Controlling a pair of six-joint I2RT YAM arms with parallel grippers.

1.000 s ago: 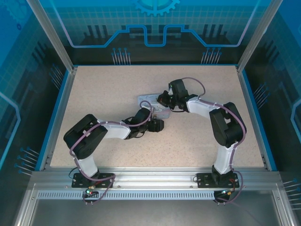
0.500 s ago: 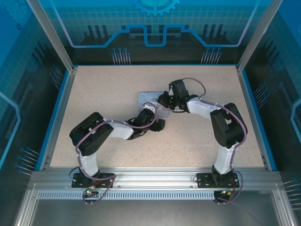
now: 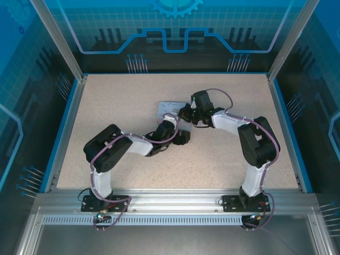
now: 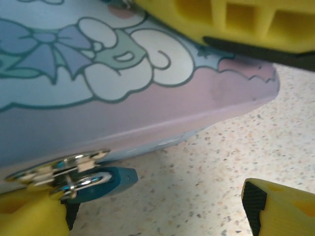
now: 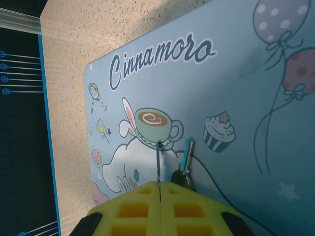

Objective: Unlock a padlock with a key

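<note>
Left tool (image 4: 157,209) gapes wide around the teal padlock (image 4: 106,181), which lies sideways on the table at the front edge of the cartoon tin (image 4: 162,113), just beside one finger. Right tool (image 5: 160,189), fingers together, seemingly pinches the key (image 5: 158,160) above the lid.

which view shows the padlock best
Left wrist: the padlock sits close up at bottom left, its teal body at the metal hasp on the tin's front edge. From the top it is too small to make out. The right wrist looks down on the tin's lid and the key.
</note>
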